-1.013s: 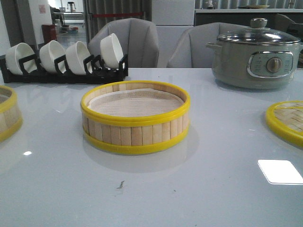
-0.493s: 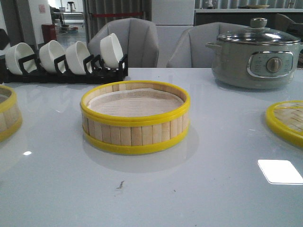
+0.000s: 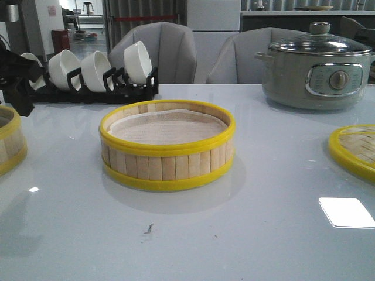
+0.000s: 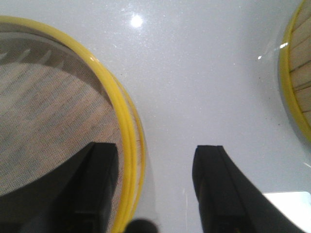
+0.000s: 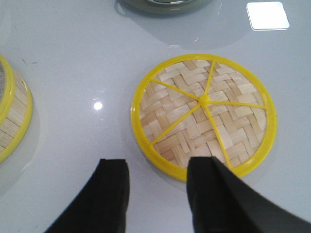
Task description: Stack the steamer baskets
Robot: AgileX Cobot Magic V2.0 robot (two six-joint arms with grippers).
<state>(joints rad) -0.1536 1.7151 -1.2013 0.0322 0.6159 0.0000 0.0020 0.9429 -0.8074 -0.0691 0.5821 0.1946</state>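
We see one steamer basket [image 3: 167, 145] upright at the centre of the white table [image 3: 263, 234], and a second steamer basket [image 3: 10, 146] at the far left edge (only partly in view). The left gripper [image 4: 155, 187] hangs partly open over the second basket's near rim, one finger [image 4: 97, 182] above its liner, the other above bare table, holding nothing. The right gripper [image 5: 158, 194] is likewise open and empty, hovering well above the woven lid [image 5: 204, 114] lying flat at the right. A grey-green pot [image 3: 316, 67] and a bowl rack [image 3: 88, 82] stand behind.
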